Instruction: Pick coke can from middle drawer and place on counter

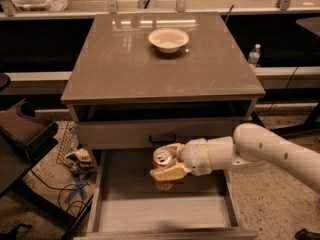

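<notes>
My gripper comes in from the right on a white arm and is shut on the coke can, a small red can with a silver top. It holds the can upright in the air above the open middle drawer, just below the shut drawer front with the black handle. The counter, a glossy grey-brown slab, is above and behind the can.
A pale bowl stands on the counter at the back middle. A clear water bottle stands on a ledge to the right. Cables and small clutter lie on the floor left of the drawer. A dark chair is at the left.
</notes>
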`<state>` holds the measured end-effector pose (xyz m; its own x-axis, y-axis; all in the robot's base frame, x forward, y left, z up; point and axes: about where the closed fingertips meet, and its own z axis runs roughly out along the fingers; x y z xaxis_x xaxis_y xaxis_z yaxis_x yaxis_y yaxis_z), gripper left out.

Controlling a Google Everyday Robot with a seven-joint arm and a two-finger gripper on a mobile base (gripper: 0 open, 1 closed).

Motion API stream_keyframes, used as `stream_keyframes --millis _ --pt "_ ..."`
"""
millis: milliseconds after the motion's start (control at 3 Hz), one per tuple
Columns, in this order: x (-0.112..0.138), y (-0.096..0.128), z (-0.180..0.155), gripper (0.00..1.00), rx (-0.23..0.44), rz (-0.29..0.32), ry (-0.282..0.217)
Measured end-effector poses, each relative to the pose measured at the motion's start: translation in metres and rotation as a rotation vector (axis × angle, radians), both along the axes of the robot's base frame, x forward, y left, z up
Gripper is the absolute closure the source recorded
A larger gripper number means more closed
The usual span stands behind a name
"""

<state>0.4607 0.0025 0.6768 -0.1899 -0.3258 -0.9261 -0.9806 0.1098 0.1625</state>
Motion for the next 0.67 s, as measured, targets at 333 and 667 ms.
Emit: stream_keyframes --millis 333,667 --pt "0.017 0.008 0.065 1.0 0.03 -0.025 -0.028" --pt "0.032 0.014 0.113 1.0 0.06 -0.053 -0.064"
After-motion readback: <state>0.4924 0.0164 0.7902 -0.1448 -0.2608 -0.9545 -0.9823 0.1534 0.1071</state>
